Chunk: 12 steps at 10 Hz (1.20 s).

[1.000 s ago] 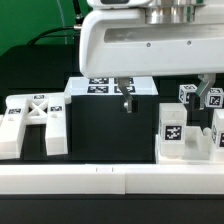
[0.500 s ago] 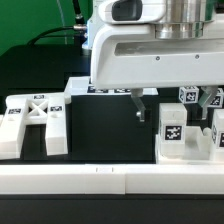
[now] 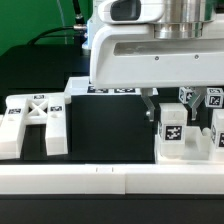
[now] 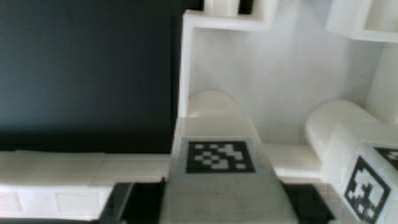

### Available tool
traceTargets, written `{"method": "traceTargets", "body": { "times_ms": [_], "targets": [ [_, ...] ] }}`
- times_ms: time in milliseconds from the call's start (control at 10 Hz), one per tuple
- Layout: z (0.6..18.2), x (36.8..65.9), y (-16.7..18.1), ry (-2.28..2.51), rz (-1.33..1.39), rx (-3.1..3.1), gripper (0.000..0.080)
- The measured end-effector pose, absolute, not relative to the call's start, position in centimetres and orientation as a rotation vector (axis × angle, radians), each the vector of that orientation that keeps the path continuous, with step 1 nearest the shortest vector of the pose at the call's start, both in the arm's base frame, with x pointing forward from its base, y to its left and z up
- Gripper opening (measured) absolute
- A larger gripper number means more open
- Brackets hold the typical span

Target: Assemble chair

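Note:
At the exterior view's right a white tagged post (image 3: 172, 131) of the chair stands upright on a white slab (image 3: 190, 153). My gripper (image 3: 168, 117) hangs straight over the post, one dark finger (image 3: 151, 106) down its left side and the other down its right side. In the wrist view the post (image 4: 219, 130) runs between both dark pads (image 4: 167, 198), which lie against its two sides, so the gripper (image 4: 235, 204) is shut on it. The X-braced frame (image 3: 34, 117) lies at the exterior view's left.
Two small tagged cubes (image 3: 188, 95) (image 3: 213, 98) sit behind the post. Another tagged white part (image 3: 218, 132) stands close on its right, also seen in the wrist view (image 4: 365, 172). The marker board (image 3: 108, 88) lies at the back. A white rail (image 3: 110, 181) runs along the front.
The gripper has shifted toward the exterior view's right and come down over the tagged post. Its fingers have drawn in from wide apart to the post's sides.

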State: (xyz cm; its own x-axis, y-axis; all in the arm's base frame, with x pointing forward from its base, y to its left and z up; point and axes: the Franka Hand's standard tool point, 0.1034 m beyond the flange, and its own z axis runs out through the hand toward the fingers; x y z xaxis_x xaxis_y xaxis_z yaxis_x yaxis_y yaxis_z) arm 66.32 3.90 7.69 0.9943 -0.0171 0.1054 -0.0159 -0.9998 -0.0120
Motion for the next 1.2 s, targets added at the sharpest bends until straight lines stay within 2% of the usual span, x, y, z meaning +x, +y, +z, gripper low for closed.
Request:
{"method": "traceTargets", "body": {
  "times_ms": [500, 900, 1200],
  "targets": [
    [7.66, 66.31, 3.97, 0.484, -0.159, -3.072, 0.0289],
    [7.61, 66.33, 3.82, 1.131, -0.138, -2.858, 0.0291],
    [7.60, 66.35, 3.92, 1.427, -0.126, -2.709, 0.0291]
  ]
}}
